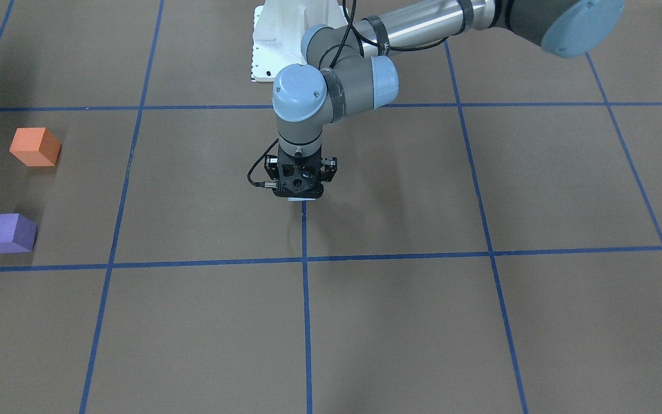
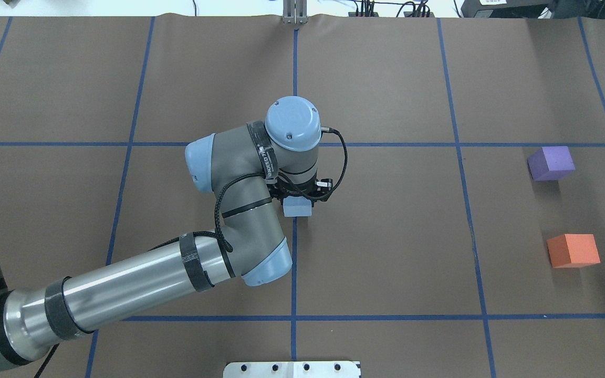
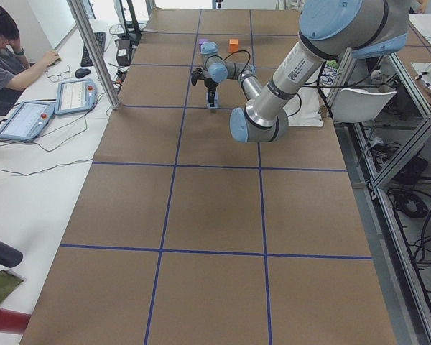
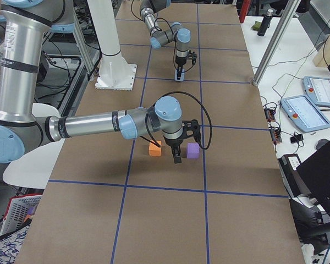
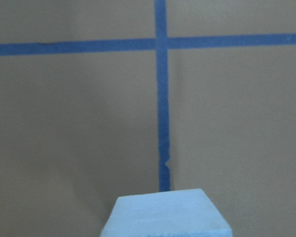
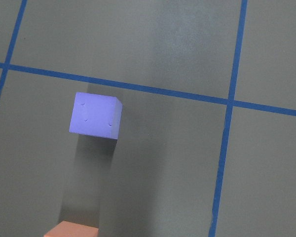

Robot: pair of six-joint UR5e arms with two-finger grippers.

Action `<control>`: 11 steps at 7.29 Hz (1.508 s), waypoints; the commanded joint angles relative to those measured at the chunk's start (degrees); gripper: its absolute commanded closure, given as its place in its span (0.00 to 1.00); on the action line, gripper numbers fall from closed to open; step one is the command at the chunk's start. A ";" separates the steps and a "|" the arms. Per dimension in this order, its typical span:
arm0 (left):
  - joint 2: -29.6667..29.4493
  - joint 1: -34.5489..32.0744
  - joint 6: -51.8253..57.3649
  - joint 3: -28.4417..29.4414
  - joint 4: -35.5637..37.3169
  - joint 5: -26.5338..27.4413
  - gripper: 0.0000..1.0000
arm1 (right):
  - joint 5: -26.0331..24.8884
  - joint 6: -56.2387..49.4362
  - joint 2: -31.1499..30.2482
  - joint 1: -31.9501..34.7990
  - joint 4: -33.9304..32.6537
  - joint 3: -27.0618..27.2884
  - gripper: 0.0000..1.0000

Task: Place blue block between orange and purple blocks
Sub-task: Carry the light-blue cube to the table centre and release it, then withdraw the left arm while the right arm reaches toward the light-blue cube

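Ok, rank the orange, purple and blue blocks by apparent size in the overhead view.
1. orange block and purple block: look alike, so no ranking between them.
2. blue block: smallest showing, but partly covered.

Left arm: silver tube, grey joints, pale blue round caps.
Bands: black, around tube and wrist; one carries white lettering.
Cable: black, thin, looped by the wrist.
Left gripper: black, holed housing.
Right arm: same silver, grey, blue.
Base: white.
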 commanded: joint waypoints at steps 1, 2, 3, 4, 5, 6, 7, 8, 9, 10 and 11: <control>-0.07 -0.10 0.27 -0.62 -0.23 0.68 0.11 | 1.47 -0.15 0.00 0.02 0.87 0.26 0.00; 0.02 -3.06 0.80 -3.06 0.12 -0.45 0.10 | 3.57 0.11 -0.26 0.02 3.32 0.18 0.00; 0.54 -6.58 0.98 -6.91 0.64 -4.21 0.09 | 6.55 0.12 0.00 -0.06 3.69 0.70 0.00; 2.20 -12.00 4.37 -9.56 2.82 -11.21 0.10 | 6.58 0.20 0.52 -0.07 6.13 0.96 0.00; 4.91 -16.93 10.50 -13.07 7.28 -15.36 0.09 | 7.02 1.77 4.35 -0.67 6.59 0.97 0.00; 10.16 -20.29 19.78 -18.93 11.94 -15.75 0.07 | 7.11 8.22 5.09 -3.03 7.03 3.40 0.00; 15.87 -24.76 29.18 -23.87 15.81 -15.76 0.04 | 6.50 12.73 5.97 -6.97 6.86 6.56 0.00; 21.23 -29.68 37.46 -27.66 20.03 -15.76 0.02 | 6.41 19.12 11.20 -10.92 6.33 6.68 0.00; 26.77 -34.95 44.33 -29.96 21.29 -15.85 0.00 | 5.45 27.45 15.25 -16.62 6.33 6.68 0.00; 33.17 -40.57 45.53 -33.89 21.13 -17.06 0.00 | 2.13 32.50 18.77 -21.03 6.24 6.68 0.00; 36.63 -44.71 52.93 -34.02 21.13 -18.64 0.00 | -0.86 36.37 21.59 -24.73 4.67 6.68 0.00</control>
